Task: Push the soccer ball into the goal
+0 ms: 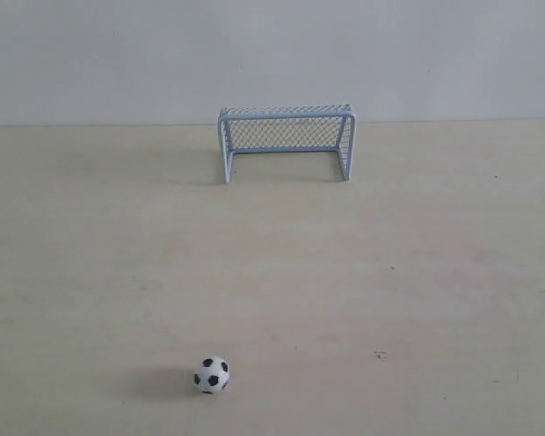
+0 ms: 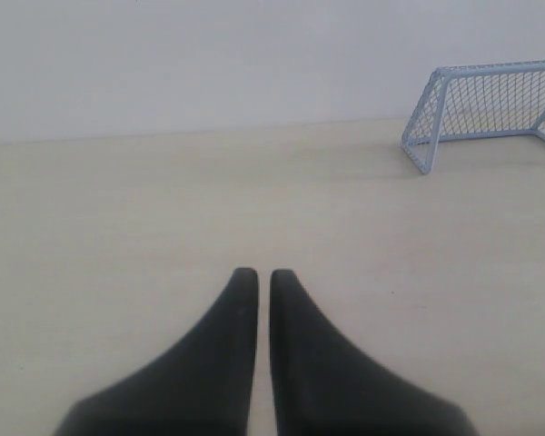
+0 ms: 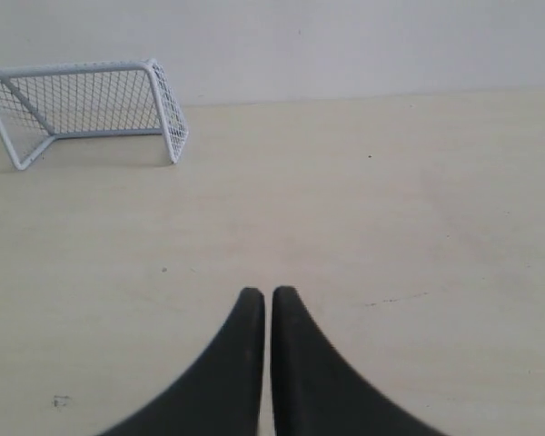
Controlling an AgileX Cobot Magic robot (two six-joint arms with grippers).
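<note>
The soccer ball (image 1: 212,374), tiny and white with black patches, rests on the pale table near its front edge, left of centre. The goal (image 1: 287,141), light blue-grey with mesh netting, stands far back by the wall with its mouth facing the ball. It also shows in the left wrist view as the goal (image 2: 490,109) and in the right wrist view as the goal (image 3: 86,104). Neither arm appears in the exterior view. My left gripper (image 2: 257,274) is shut with nothing in it. My right gripper (image 3: 267,292) is shut and empty too. The ball is out of both wrist views.
A plain light wall (image 1: 272,54) runs behind the table's far edge. A small dark mark (image 1: 380,355) lies on the tabletop right of the ball. Bare wood (image 1: 282,263) stretches between ball and goal.
</note>
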